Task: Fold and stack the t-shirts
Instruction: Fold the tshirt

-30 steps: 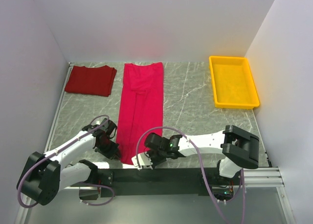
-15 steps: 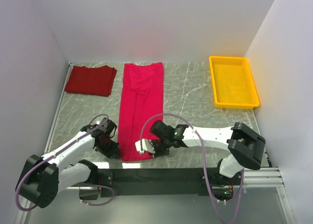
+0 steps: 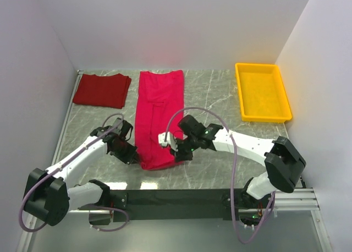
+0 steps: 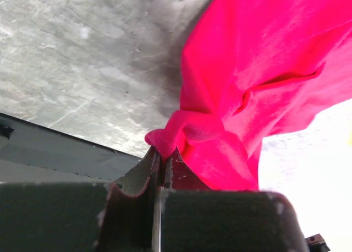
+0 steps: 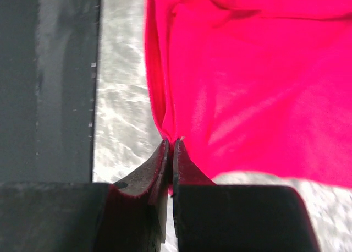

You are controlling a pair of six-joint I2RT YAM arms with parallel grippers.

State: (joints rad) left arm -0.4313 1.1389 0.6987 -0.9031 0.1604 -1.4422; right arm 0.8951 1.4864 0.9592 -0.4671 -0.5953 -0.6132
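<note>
The crimson-pink t-shirt [image 3: 161,106] lies as a long narrow strip down the middle of the table. Its near end is lifted and doubled back. My left gripper [image 3: 133,156] is shut on the shirt's near left corner; the pinched cloth shows in the left wrist view [image 4: 165,139]. My right gripper [image 3: 177,152] is shut on the near right corner, with the cloth [image 5: 170,132] nipped between the jaws. The darker brick red t-shirt [image 3: 102,90] lies folded at the far left, away from both grippers.
A yellow plastic tray [image 3: 262,93] stands at the far right. White walls close in the table on the left, back and right. The black rail [image 3: 176,197] runs along the near edge.
Both grippers have moved away from the near edge toward the back, carrying the pink shirt's near end up and over the strip. The shirt's visible length has shortened.
</note>
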